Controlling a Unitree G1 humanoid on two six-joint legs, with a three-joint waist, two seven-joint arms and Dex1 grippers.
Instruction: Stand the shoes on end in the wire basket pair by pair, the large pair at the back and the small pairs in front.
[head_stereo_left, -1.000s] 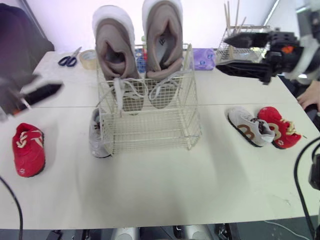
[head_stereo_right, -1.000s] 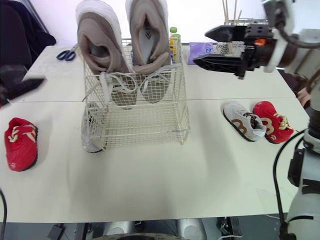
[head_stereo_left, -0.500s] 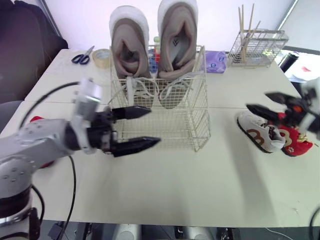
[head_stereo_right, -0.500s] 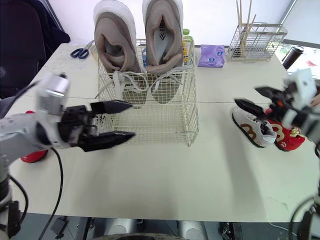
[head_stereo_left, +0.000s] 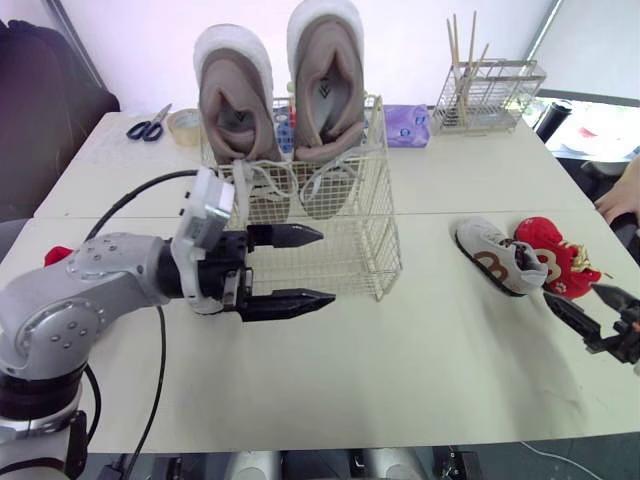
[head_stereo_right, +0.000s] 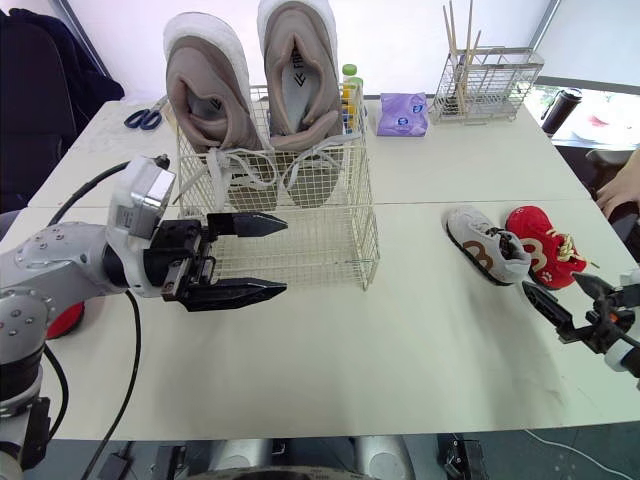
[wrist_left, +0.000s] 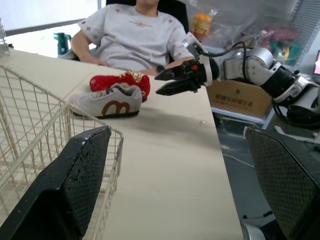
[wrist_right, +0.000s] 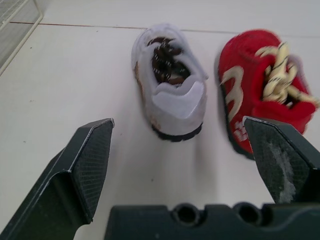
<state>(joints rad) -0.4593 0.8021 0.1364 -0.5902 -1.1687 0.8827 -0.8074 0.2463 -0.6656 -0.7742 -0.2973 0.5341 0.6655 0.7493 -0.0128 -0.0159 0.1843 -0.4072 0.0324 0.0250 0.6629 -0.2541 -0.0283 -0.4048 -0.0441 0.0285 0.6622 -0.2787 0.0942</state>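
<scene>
Lower now, the right gripper (head_stereo_right: 552, 287) is spread near the white shoe (head_stereo_right: 485, 255) and red shoe (head_stereo_right: 540, 245), likely to grab one. Left gripper (head_stereo_right: 283, 254), spread too, waits by the basket (head_stereo_right: 300, 250) with big shoes (head_stereo_right: 300, 70) at back.

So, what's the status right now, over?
Left tool open, empty, by wire basket front. Right tool open, empty, facing grey shoe and red shoe. Large pair upright at back. Nothing between right tool and shoes.
</scene>
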